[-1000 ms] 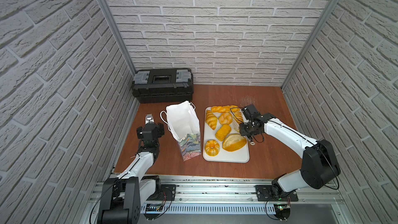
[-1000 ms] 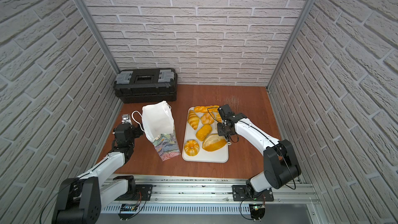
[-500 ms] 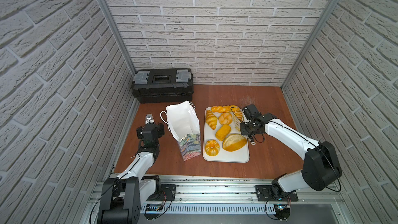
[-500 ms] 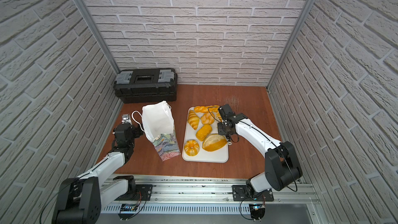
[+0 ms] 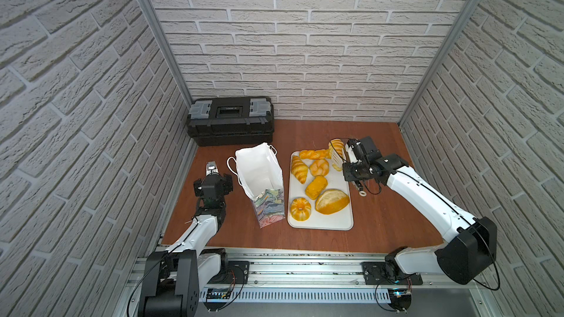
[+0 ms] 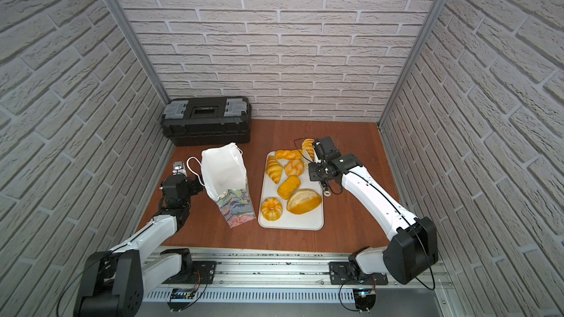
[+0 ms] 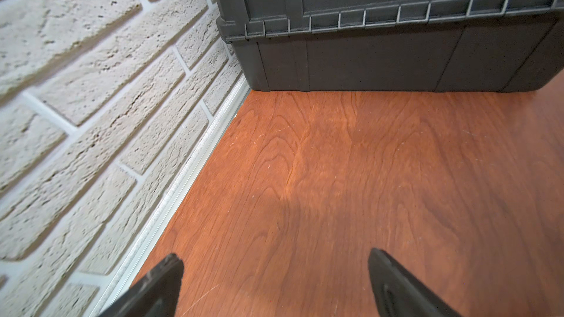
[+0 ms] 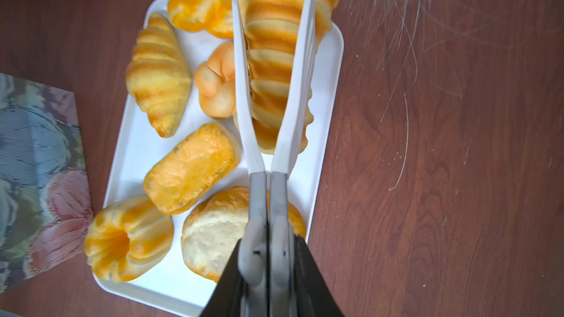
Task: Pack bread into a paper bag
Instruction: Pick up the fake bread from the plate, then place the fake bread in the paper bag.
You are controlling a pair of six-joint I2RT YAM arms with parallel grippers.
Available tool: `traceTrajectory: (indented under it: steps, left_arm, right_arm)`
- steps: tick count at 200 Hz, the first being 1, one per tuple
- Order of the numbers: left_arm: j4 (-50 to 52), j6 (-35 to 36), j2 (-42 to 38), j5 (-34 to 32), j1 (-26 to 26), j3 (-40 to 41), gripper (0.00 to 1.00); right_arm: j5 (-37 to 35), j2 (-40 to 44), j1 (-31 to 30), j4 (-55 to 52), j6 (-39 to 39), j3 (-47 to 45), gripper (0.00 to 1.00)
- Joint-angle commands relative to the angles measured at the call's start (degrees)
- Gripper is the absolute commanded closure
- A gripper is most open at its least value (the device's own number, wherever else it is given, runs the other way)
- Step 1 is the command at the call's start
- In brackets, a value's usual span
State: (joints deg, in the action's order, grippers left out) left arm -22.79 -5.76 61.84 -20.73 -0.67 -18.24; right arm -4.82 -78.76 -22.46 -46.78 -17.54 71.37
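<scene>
The right hand (image 8: 268,257) squeezes white plastic tongs (image 8: 300,86) that pinch the golden ridged bread roll (image 5: 335,145) at the upper right of the white rectangular tray (image 5: 323,221) in a top view. The painted paper bag (image 5: 259,169) stands left of the tray. The left hand (image 7: 274,254) gapes wide.

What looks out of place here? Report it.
Only pale scratches scar the table beside the tray's far corner, near the ridged roll clamped in the tongs. Nothing spilled.
</scene>
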Motion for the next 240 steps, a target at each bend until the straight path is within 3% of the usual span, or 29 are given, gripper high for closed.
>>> traceTrajectory:
  steps: [1, 80, 190, 240]
  left_arm:
    - [-3.0, 0.1, 0.1, -0.4, 0.0, 0.7, 0.02]
    - [-2.9, 0.1, -0.2, -0.4, 0.0, 0.8, 0.02]
    - [-2.7, -0.2, -0.6, -1.1, 0.0, 0.9, 0.02]
    - [-3.0, -0.5, -0.6, -1.8, -0.1, 1.0, 0.02]
  right_arm:
    - [1.9, 1.2, -1.5, 0.3, 2.3, 5.4, 0.98]
    - [4.2, -5.4, -8.5, -1.6, 5.6, 24.6, 0.98]
    - [5.6, -22.3, -20.0, -12.5, 11.6, 62.4, 0.98]
    - [5.5, -24.8, -26.2, -13.9, 11.5, 67.0, 0.98]
